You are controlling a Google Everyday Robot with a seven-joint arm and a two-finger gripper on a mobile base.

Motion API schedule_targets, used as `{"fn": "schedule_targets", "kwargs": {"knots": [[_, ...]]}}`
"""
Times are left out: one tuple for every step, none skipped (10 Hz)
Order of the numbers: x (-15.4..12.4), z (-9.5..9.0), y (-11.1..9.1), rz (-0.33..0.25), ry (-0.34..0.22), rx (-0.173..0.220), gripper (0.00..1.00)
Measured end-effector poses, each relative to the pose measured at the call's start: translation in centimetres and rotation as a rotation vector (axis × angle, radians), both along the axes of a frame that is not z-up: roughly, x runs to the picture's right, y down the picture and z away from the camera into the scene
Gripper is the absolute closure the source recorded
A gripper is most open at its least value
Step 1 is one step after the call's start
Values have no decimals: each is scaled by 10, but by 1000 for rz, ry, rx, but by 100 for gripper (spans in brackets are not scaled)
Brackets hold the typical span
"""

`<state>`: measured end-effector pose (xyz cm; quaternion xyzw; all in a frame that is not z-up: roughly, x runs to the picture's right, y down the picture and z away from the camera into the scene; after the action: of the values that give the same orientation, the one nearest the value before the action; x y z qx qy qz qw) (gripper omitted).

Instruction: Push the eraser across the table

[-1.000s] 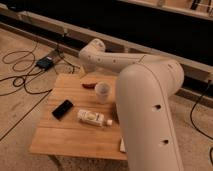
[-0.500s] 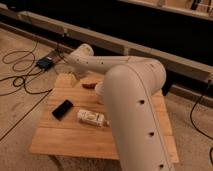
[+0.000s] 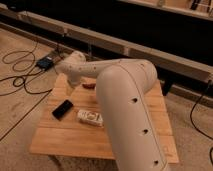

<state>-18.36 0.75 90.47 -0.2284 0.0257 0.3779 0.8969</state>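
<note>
Eraser [image 3: 62, 109] is black and flat, and it lies on the left side of the table [image 3: 75, 142], near the left edge.

The room is dim. A long dark wall [image 3: 150, 25] with a pale rail runs along the back. The floor [image 3: 20, 125] is rough and light. Black cables [image 3: 20, 75] curl over it on the left, and a small dark box [image 3: 45, 63] sits there too, behind the table. The table is low and made of light wood with stripes along its top.

A big white arm [image 3: 125, 100] comes in from the lower right and reaches over the table to the back left. It hides much of the right side of the table. The hand [image 3: 69, 86] hangs down at the end of the arm, over the back left part of the table, behind the eraser and apart from it. I cannot tell if the hand is open or closed, or if it has anything in it.

A white bottle [image 3: 90, 117] lies on its side just right of the eraser. A small red thing [image 3: 90, 86] peeks out by the arm farther back.

Since a moment ago, the arm has swung more to the left and the hand has dropped lower. The eraser and bottle are in the same spots.
</note>
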Motion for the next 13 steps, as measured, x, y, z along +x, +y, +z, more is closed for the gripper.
{"fn": "schedule_targets", "kwargs": {"knots": [[-4, -2, 6, -15, -7, 5, 20], [-10, -7, 14, -36, -17, 14, 20], [-15, -13, 20, -50, -23, 21, 20], [-20, -19, 30, -63, -28, 25, 20], [-24, -26, 41, -73, -29, 29, 20], [-28, -30, 50, -79, -28, 27, 20], [-32, -34, 61, -87, -24, 24, 20], [-40, -37, 72, -97, -21, 18, 20], [-52, -39, 85, -113, -17, 9, 20], [-63, -38, 94, -125, -14, -1, 20], [-73, -37, 100, -130, -12, -10, 20], [-85, -33, 106, -134, -4, -19, 20], [-96, -30, 108, -136, -1, -25, 20]]}}
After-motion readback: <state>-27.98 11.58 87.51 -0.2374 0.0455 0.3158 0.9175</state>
